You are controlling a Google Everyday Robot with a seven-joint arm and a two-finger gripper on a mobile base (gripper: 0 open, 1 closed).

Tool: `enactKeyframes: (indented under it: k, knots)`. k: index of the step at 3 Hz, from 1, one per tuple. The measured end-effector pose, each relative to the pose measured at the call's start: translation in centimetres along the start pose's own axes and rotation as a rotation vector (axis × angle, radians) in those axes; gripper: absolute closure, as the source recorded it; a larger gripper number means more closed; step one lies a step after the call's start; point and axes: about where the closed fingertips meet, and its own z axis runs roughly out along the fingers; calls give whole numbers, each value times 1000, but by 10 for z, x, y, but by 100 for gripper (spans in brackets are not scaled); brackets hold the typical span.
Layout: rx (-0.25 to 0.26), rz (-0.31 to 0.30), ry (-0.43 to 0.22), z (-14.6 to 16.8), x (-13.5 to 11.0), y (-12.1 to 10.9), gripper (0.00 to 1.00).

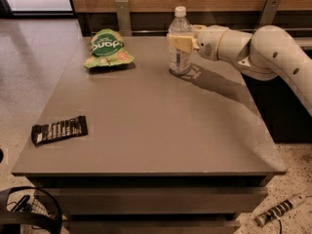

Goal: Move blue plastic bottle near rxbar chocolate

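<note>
The blue plastic bottle (179, 52), clear with a white cap and pale label, stands upright on the table at the back, right of centre. My gripper (181, 42) reaches in from the right at the bottle's mid-height, and its pale fingers (175, 42) are closed around the bottle's body. The bottle's base rests on the tabletop. The rxbar chocolate (59, 129), a flat dark wrapper with white lettering, lies near the front left corner of the table, far from the bottle.
A green snack bag (108, 48) lies at the back left of the grey table (156, 126). A wooden wall with metal brackets runs behind the table. A power strip (278, 211) lies on the floor at the front right, a dark wire basket (29, 211) at the front left.
</note>
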Motion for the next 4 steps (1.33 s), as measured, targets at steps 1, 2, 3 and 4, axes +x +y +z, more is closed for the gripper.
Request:
enactKeyframes:
  k: [1,2,3,4]
  knots:
    - [-21,1,-9,-6,-20,9,100]
    - [-33,-14,7,-26,-66,40,100]
    - [-52,-32,1,-44,-99,79,100]
    - [-107,-59,-7,-54,-101,120,100]
